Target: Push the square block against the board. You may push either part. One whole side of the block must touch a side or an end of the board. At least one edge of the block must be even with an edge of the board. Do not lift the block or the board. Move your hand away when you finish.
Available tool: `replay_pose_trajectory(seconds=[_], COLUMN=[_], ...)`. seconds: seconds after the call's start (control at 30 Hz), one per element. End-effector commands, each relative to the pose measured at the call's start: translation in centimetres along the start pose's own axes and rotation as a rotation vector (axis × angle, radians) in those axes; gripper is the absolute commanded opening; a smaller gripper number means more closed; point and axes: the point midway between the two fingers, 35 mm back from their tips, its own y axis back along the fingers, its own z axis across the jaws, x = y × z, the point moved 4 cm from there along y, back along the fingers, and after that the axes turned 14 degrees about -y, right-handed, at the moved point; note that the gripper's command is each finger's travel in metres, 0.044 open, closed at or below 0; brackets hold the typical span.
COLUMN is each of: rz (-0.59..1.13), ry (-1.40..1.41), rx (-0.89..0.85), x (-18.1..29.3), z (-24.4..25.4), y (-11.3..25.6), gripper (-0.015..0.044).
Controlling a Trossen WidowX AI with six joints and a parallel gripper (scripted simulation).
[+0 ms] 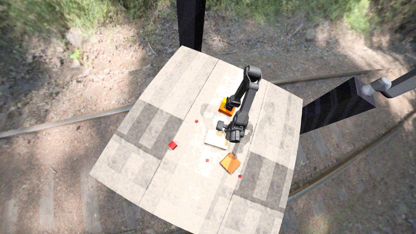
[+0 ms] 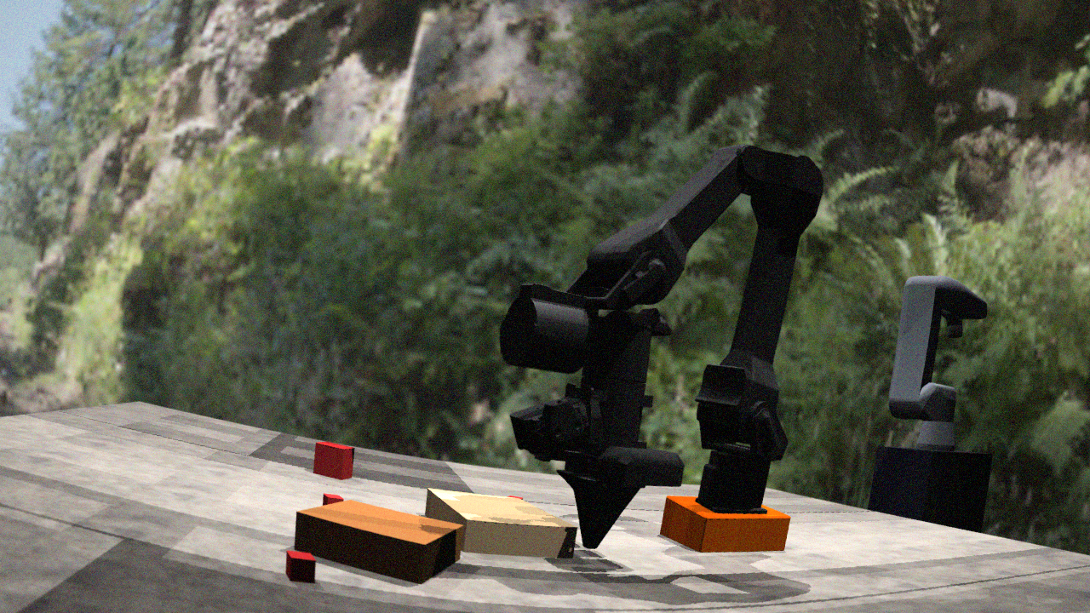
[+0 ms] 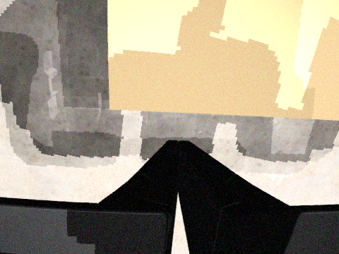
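The square block [image 1: 230,162] [image 2: 377,522], orange, lies flat, turned at an angle to the board. The board [image 1: 214,139] [image 2: 514,536] [image 3: 183,85], cream and rectangular, lies flat beside it. In the top view a corner of the block is close to the board's lower right part, with no whole side against it; the arm hides part of the board there. My gripper [image 2: 590,546] [image 3: 177,151] is shut and empty, its tips low beside the board on the robot-base side. In the wrist view a strip of table shows between tips and board edge. In the top view the hand hides the tips.
A larger red cube [image 1: 172,145] [image 2: 334,460] lies left of the board in the top view. Small red cubes [image 1: 196,121] [image 1: 207,160] [image 1: 240,176] lie around block and board. My arm's orange base [image 1: 225,110] [image 2: 745,533] is nearby. A grey arm [image 1: 378,85] [image 2: 915,350] stands beyond the table.
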Motion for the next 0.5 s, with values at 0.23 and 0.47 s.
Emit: replay_pose_trajectory(seconds=[0.23, 0.47], rz=[-0.008, -0.009], ry=[0.0, 0.0], rx=[-0.001, -0.001], x=[-1.2, -1.8], z=[0.4, 0.5], y=[0.2, 0.3], gripper=[0.0, 0.0])
